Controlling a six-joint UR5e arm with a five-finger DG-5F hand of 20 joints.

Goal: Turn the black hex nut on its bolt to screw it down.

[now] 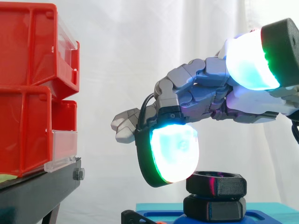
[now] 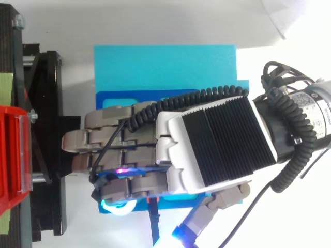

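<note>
Hovering robot hand (image 1: 196,93), fingers loose and holding nothing; nut (image 1: 216,183) lies just below, one pad (image 1: 175,151) beside its rim toward the bins (image 1: 28,93).

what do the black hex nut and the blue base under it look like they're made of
The black hex nut looks like matte plastic, maybe printed: dull surface, thick walls, softly rounded edges. The blue base also looks like plastic, smooth and matte, with even flat colour and crisp straight edges. Painted metal cannot be ruled out by look alone.
</note>
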